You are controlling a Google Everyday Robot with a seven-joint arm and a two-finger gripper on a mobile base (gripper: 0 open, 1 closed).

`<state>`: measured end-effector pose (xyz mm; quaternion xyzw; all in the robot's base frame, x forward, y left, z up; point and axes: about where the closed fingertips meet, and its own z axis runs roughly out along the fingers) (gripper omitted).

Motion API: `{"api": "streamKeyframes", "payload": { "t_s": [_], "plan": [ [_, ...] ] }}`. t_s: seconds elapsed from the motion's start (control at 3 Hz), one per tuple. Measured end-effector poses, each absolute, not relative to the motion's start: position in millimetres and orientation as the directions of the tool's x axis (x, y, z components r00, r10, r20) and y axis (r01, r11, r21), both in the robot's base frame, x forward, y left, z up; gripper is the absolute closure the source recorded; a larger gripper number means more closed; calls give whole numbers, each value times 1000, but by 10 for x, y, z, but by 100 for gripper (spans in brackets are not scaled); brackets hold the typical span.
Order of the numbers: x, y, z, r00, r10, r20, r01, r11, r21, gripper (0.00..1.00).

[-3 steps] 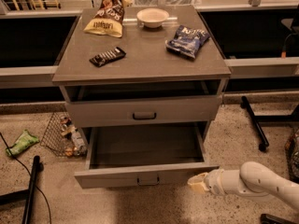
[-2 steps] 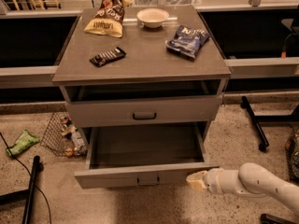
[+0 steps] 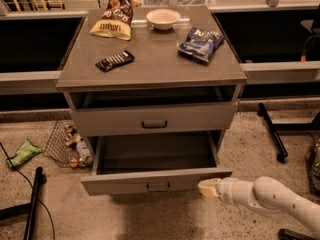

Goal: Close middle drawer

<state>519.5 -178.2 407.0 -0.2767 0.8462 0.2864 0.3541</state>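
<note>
— Gripper position, please?
— Low in the near right, at the end of a white arm that extends from the right edge. Its cream tip sits at the right end of the front panel of the middle drawer, below that panel's top edge.
— Clenched or released?
— I cannot tell; the tip reads as one pale lump. Whether it touches the panel, I cannot tell either.
— And where does that drawer stand?
— Well out of the grey cabinet, toward the camera. Its long box is open to view and dark inside. The small loop handle sits at the middle of the front, left of the gripper.
— Anything on the floor around it?
— A black pole lies in the near left. A wire basket with packets in it stands just beside the open drawer's left side, and a green packet lies farther left. Right of the cabinet is a black stand leg.
— Above the open drawer?
— The taller-fronted drawer, with the same kind of handle. A dark gap shows between its top edge and the cabinet's top slab.
— What lies on top?
— Nearest, a dark candy bar at the left. To the right and a bit farther back, a blue snack bag. At the back, a white bowl in the middle and a yellow-brown chip bag just left of it.
</note>
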Motion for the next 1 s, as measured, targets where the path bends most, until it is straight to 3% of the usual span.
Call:
{"api": "streamKeyframes", "payload": {
  "t_s": [0.33,1.0],
  "plan": [
    [5485,-1764,4072,-580,-225,-783,-664,687,295,100],
    [5729,-1683,4113,-551,-263,-792,-709,648,279,58]
  ]
}}
